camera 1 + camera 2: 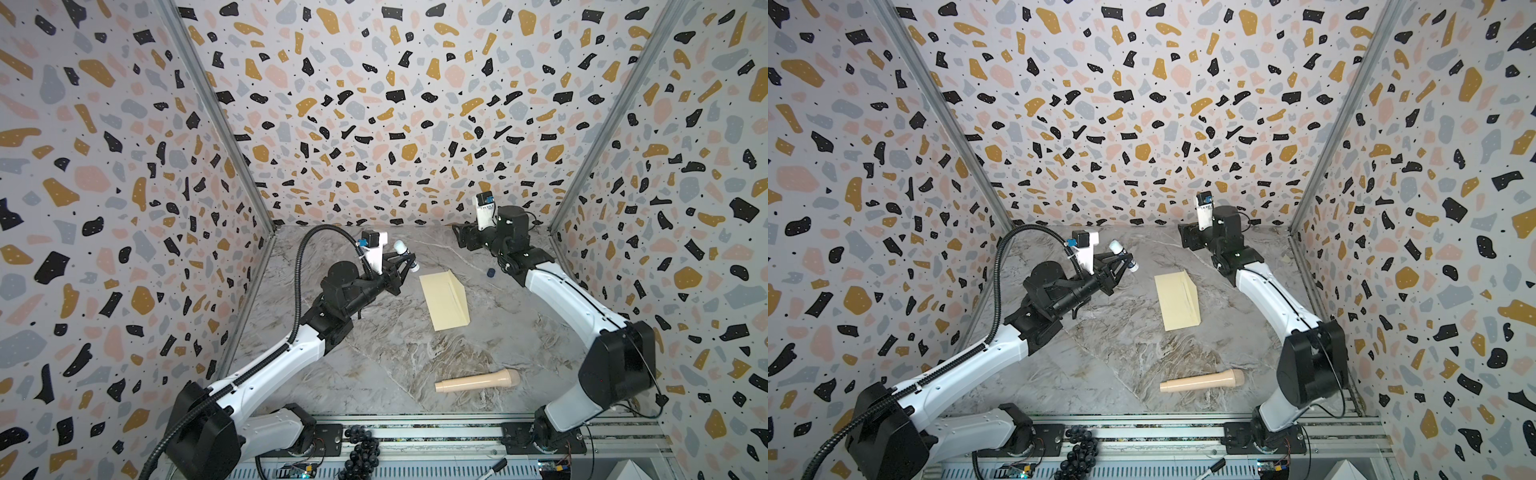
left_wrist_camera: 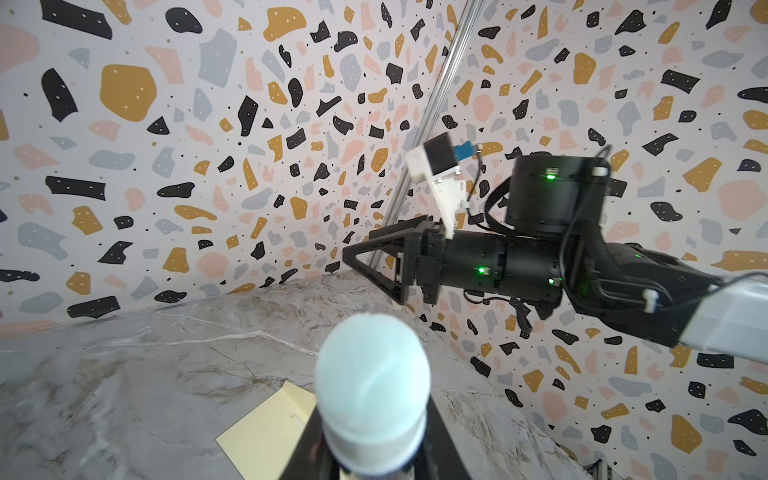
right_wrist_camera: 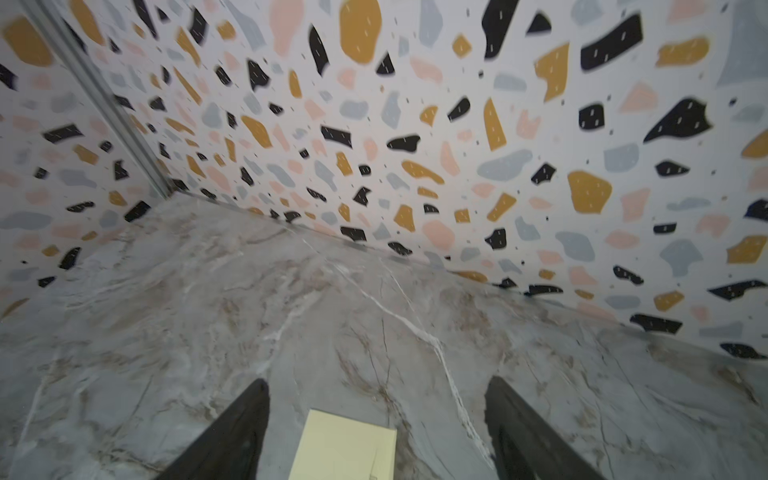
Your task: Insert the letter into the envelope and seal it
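Note:
The pale yellow envelope (image 1: 444,301) (image 1: 1177,301) lies on the marble table, a little beyond its middle, with a fold running along its right long side. The letter is out of view. My left gripper (image 1: 407,257) (image 1: 1124,257) hovers left of the envelope's far end, shut on a white-capped tube (image 1: 400,246) whose rounded cap (image 2: 372,390) fills the left wrist view. My right gripper (image 1: 459,239) (image 1: 1183,239) (image 3: 377,381) hangs open and empty near the back wall. The envelope's far corner (image 3: 345,444) shows below its spread fingers (image 3: 232,432).
A beige wooden handle (image 1: 478,381) lies near the table's front right. A small dark blue cap (image 1: 491,272) sits beside the right arm. A black bead bunch (image 1: 361,446) and a pen (image 1: 496,465) rest on the front rail. Patterned walls close three sides.

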Available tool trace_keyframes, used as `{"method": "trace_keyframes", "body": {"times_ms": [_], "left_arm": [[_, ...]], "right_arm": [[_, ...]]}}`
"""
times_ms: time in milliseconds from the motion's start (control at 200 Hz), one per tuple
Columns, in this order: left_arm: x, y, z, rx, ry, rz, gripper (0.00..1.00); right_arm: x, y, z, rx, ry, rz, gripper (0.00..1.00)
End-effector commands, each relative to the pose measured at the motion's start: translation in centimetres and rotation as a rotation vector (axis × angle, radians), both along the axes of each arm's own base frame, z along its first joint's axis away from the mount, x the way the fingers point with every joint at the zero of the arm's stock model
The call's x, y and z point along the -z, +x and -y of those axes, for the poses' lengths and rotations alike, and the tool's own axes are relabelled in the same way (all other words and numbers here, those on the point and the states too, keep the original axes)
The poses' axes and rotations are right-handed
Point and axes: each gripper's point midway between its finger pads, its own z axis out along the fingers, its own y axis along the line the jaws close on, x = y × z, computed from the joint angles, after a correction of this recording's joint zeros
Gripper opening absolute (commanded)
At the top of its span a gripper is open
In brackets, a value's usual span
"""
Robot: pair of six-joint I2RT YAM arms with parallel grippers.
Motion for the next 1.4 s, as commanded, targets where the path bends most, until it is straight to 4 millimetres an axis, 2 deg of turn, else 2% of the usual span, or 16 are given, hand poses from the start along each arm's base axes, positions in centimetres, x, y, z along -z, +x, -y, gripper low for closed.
{"method": "trace_keyframes", "body": {"times_ms": [0,150,305,521,741,846,976,1021,1226,1392], "left_arm": [[-3.1,-0.5,-0.4,-0.008,-0.028,0.08,0.0],[-2.9,-0.5,-0.4,-0.007,-0.024,0.072,0.0],[-2.7,-0.4,-0.3,-0.001,-0.022,0.065,0.0],[-2.3,-0.3,-0.1,0.002,-0.016,0.056,0.0],[-1.8,-0.3,-0.2,-0.002,-0.007,0.05,0.0],[-1.6,-0.2,-0.1,-0.002,-0.007,0.045,0.0],[-1.5,-0.2,-0.1,-0.001,-0.006,0.042,0.0],[-1.4,-0.1,-0.1,-0.001,-0.007,0.041,0.0],[-1.4,-0.1,0.0,-0.001,-0.011,0.036,0.0],[-1.4,-0.2,-0.1,0.0,-0.016,0.035,0.0]], "right_arm": [[5.5,0.5,1.6,0.074,-0.1,-0.256,0.83],[11.9,2.1,1.6,0.102,-0.161,-0.493,0.84],[16.2,2.6,0.5,0.072,-0.165,-0.644,0.78],[20.3,2.2,-0.1,0.065,-0.165,-0.759,0.58],[23.5,0.9,-0.2,0.047,-0.183,-0.851,0.44],[24.5,0.2,-0.3,0.033,-0.18,-0.888,0.32],[24.7,-0.3,-0.8,0.006,-0.147,-0.907,0.1],[24.2,-0.4,-1.1,-0.007,-0.113,-0.905,0.06],[20.5,-0.4,-2.1,-0.046,0.092,-0.864,0.0],[15.9,-0.5,-3.1,-0.101,0.341,-0.792,0.0]]}}
